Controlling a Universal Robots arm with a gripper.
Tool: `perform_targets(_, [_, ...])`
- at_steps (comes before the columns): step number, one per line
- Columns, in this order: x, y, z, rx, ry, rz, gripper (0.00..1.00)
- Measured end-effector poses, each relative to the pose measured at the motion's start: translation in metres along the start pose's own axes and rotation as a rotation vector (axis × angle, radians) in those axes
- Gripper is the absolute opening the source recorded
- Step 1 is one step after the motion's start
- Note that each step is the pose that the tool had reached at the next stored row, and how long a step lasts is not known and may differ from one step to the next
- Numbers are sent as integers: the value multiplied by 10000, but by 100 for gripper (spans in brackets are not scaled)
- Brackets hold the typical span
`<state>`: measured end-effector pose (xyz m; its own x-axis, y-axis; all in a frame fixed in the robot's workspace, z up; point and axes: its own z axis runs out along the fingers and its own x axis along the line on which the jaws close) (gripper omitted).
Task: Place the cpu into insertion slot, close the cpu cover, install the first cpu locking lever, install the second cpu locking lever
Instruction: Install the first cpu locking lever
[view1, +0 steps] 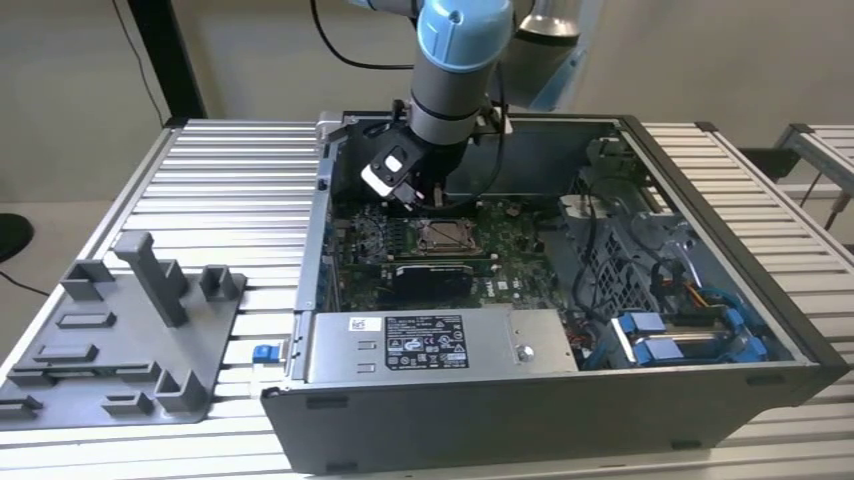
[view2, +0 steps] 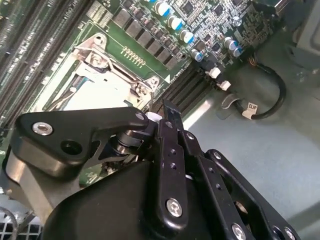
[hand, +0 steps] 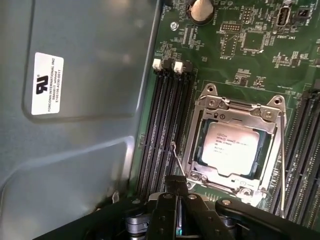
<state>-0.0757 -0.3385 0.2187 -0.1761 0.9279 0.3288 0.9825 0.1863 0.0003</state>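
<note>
The cpu (hand: 231, 148), a silver-grey square chip, lies in the insertion slot (hand: 196, 150) of the green motherboard. The cpu cover (hand: 235, 111), a silver frame, lies down around it. In the exterior view the socket (view1: 445, 235) sits mid-board inside the case. My gripper (hand: 178, 183) hangs beside the socket on the side of the long black memory slots, fingers together with nothing seen between them. A thin wire locking lever (hand: 176, 155) rises beside the tips; I cannot tell whether they touch it. Another lever (hand: 283, 165) runs along the opposite edge. The second wrist view has the fingertips (view2: 167, 111) beside the socket's corner (view2: 145, 87).
Long black memory slots (hand: 162, 130) run beside the socket. The grey case wall (hand: 75, 150) stands close beyond them. Cables and blue drive brackets (view1: 667, 335) fill the case at the exterior view's right. The power supply (view1: 434, 345) sits at the front. A grey fixture tray (view1: 120, 340) lies outside.
</note>
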Motion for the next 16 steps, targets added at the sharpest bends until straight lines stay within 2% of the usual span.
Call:
perform_targets(9, [-6,-5,82,-16,22,-6,0])
perform_targets(12, [0,-4,97,-21,51,-7,0])
perform_targets(16, [2,-3,103,-21,54,-8,0])
